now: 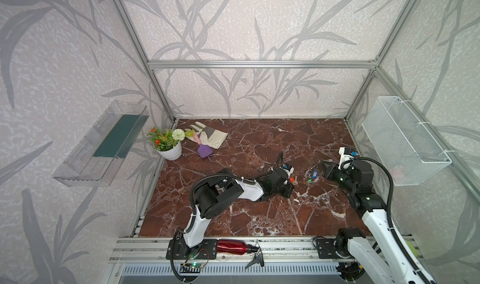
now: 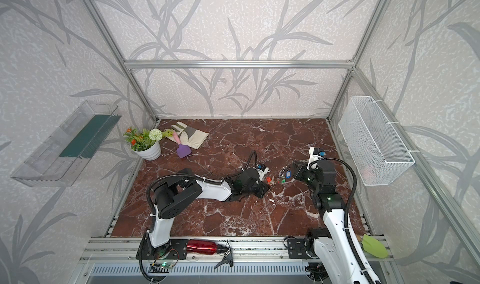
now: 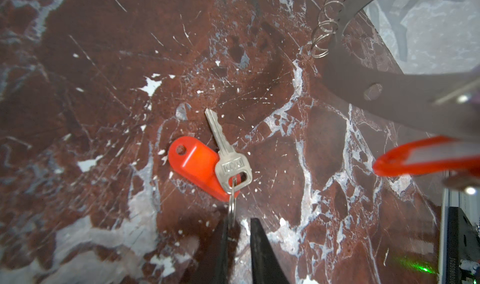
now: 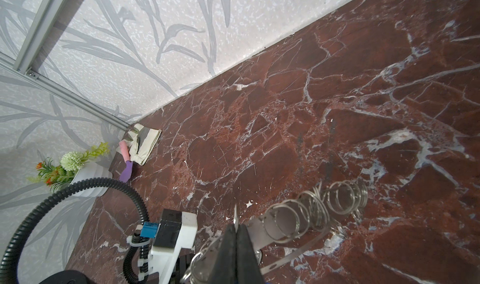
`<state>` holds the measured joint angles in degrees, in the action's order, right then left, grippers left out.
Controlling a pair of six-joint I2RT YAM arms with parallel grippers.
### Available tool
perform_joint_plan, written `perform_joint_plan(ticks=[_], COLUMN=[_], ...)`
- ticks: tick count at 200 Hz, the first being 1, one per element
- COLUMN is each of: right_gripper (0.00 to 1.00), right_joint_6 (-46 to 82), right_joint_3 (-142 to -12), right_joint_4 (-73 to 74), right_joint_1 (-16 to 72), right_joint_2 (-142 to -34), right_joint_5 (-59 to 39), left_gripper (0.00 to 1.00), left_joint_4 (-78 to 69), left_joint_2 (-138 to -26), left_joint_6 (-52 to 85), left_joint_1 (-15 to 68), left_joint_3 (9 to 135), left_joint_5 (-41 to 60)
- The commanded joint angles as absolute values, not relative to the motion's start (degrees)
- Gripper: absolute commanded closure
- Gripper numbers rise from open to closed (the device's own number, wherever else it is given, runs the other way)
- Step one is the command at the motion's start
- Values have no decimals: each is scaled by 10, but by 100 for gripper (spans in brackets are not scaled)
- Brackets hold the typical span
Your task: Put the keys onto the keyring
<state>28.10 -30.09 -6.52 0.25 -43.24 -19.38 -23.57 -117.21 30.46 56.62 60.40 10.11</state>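
One pot (image 1: 170,154) holding flowers (image 1: 178,134), right fingers (image 4: 228,249) clenched on keyring (image 3: 405,106), left fingers (image 3: 220,249) astride key loop (image 3: 232,207), grip unclear.

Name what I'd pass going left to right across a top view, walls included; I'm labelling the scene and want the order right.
clear wall shelf → potted flowers → purple trowel → red-tagged key → keyring → white wire basket

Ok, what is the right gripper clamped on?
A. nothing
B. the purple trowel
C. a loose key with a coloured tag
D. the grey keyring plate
D: in the right wrist view the right gripper is shut on the edge of the keyring, the grey plate lined with split rings.
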Motion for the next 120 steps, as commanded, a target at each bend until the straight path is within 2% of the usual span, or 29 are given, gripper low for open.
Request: perform_joint_plan(ticks=[1,43,62,91,120], right_gripper=[100,100,100,100,100], right_joint_6=[283,281,282,282,280], right_joint_3=[-302,-300,-297,-292,-288], right_joint_4=[-34,-32,-26,-24,-21], right_joint_1=[0,0,0,0,-1], right_joint_2=[-431,-432,-434,-429,-422], right_joint_5=[-208,-212,-217,-219,-223], left_gripper=[83,93,100,100,100], left_joint_4=[-218,-201,-178,-112,21], left_joint_2=[-1185,-1174,-1164,-1140,-1114], left_joint_6=[316,320,317,305,261], left_joint_1=[567,566,563,555,541], left_joint_3=[616,615,617,625,659], left_joint_5=[91,83,93,118,156])
